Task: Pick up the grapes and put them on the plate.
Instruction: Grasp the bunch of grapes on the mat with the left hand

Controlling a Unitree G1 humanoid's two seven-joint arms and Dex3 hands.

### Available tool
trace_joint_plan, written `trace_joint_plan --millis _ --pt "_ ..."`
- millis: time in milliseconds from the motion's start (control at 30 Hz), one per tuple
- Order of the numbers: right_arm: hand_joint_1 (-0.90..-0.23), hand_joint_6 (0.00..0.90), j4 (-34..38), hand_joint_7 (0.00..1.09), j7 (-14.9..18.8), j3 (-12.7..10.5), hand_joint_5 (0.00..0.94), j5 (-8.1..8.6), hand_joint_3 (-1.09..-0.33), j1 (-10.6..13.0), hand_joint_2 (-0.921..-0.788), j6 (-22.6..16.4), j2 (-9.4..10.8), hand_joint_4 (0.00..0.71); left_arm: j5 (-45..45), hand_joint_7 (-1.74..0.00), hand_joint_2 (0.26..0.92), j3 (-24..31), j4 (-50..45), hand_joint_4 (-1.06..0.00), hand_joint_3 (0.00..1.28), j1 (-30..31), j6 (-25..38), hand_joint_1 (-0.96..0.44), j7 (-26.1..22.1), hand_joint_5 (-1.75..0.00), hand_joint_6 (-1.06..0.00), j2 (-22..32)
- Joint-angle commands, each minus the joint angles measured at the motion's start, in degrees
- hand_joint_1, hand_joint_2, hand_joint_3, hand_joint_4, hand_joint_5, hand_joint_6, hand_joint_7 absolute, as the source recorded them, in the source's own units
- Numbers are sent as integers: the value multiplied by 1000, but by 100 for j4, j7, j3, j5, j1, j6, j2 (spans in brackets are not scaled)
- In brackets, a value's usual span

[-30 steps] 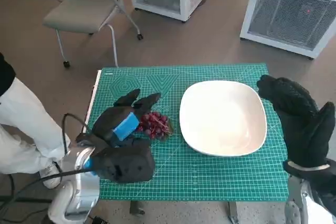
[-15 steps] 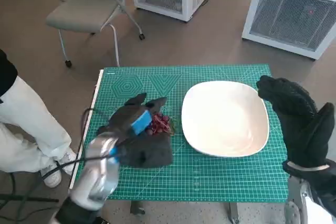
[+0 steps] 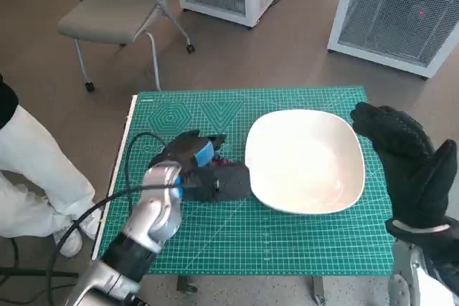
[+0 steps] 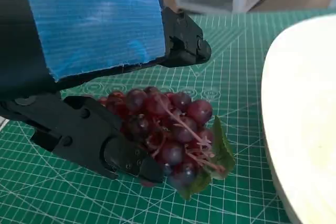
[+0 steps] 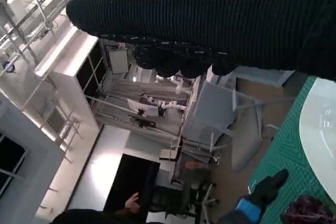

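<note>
Your grapes (image 4: 168,132) are lying on the green cutting mat (image 3: 287,241), a dark red bunch with a green leaf (image 4: 218,156) poking out on the side toward the plate (image 3: 305,159). They are sitting just beside the plate's rim, apart from it, with none of the bunch on the white surface. Your left hand (image 3: 190,163) is reaching over them: in the left wrist view its fingers (image 4: 100,140) are cupping round the bunch on one side and another black finger (image 4: 184,43) is arching above it on the far side. That hand is not actually gripping the grapes, only enclosing them. Your right hand (image 3: 409,163) is hovering off the plate's far edge, raised above the mat's corner, holding nothing, fingers curled loosely. A grey chair (image 3: 115,16) is standing on the floor beyond the table.
</note>
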Motion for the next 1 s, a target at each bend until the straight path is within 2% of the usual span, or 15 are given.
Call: trace_joint_plan --millis 33,800,1000 --pt "-506 218 28 859 -38 -1 417 -6 -577 96 -921 51 18 357 -31 -6 749 -139 471 -129 2 -239 -58 -157 83 0 -329 -98" --pt "-507 218 -9 858 -79 3 413 -38 -577 116 -921 60 2 359 -308 0 763 -119 856 -139 4 -306 -329 -172 330 -1 -326 -92" --pt "-508 218 14 858 -54 0 412 -19 -577 113 -921 57 -3 359 -541 -2 764 38 906 -133 4 -286 -450 -126 461 -2 -330 -100"
